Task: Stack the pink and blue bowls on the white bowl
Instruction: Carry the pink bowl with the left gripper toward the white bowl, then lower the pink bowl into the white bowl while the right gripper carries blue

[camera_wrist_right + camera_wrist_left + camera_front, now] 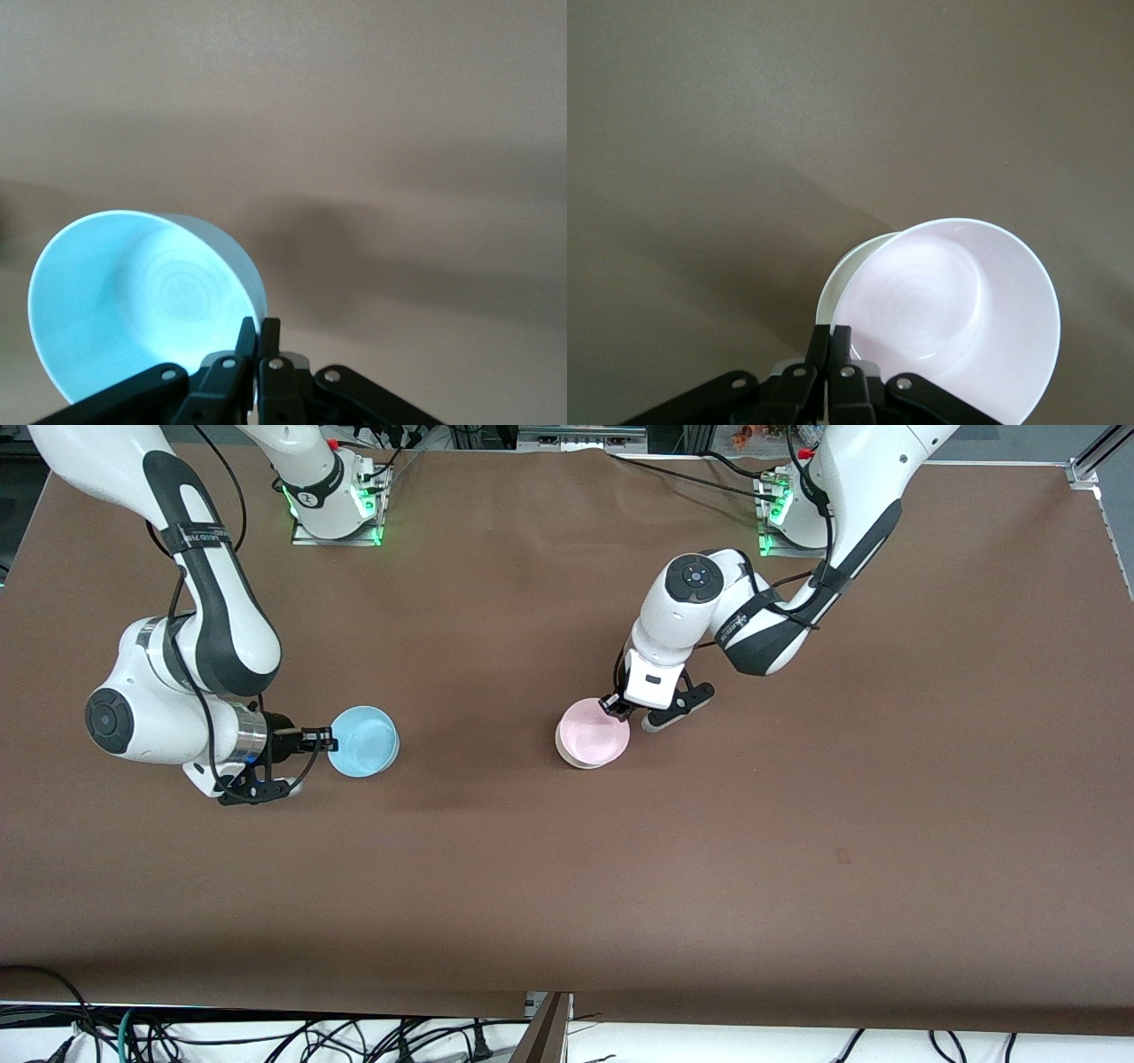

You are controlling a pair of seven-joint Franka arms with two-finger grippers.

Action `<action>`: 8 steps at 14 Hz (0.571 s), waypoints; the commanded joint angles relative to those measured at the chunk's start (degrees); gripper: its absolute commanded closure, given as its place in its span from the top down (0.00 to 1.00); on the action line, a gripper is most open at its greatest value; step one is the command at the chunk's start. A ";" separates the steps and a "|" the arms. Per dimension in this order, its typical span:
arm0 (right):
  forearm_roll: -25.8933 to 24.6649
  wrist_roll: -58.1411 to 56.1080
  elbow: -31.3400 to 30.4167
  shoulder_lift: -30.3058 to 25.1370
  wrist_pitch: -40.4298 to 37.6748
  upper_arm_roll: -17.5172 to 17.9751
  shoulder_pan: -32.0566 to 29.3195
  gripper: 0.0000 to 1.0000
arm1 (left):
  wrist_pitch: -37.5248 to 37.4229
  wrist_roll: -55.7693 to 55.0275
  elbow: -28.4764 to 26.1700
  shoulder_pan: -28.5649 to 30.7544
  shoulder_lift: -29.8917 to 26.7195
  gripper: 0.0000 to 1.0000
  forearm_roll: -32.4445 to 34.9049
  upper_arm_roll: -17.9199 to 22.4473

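My left gripper is shut on the rim of the pale pink bowl. The pink bowl is held tilted over the white bowl, whose rim shows under it near the table's middle. In the left wrist view my left gripper pinches the pink bowl, and the white bowl shows as a crescent beside it. My right gripper is shut on the rim of the sky blue bowl and holds it over the table toward the right arm's end. The right wrist view shows my right gripper and the blue bowl.
The brown table carries nothing else. The arm bases with green lights stand at its farther edge. Cables hang below the edge nearest the front camera.
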 commanded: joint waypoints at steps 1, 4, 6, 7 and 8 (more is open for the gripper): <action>0.96 2.17 2.01 0.77 -0.69 -0.24 1.25 0.00 | 0.18 -4.74 2.68 -1.55 3.00 0.00 5.03 0.76; 0.96 2.26 2.18 1.12 -0.60 -0.24 1.35 0.00 | 0.18 -9.93 2.77 -2.08 4.24 0.00 10.83 0.67; 1.57 2.26 2.36 1.12 -0.60 -0.24 1.43 0.00 | 0.18 -11.52 2.77 -2.43 4.76 0.00 12.25 0.76; 2.36 2.26 2.36 1.12 -0.60 -0.24 1.43 0.00 | 0.18 -11.52 2.77 -2.43 4.77 0.00 12.26 0.76; 2.71 2.26 2.36 1.12 -0.60 -0.24 1.69 0.00 | 0.18 -11.52 2.77 -2.43 4.77 0.00 12.26 0.67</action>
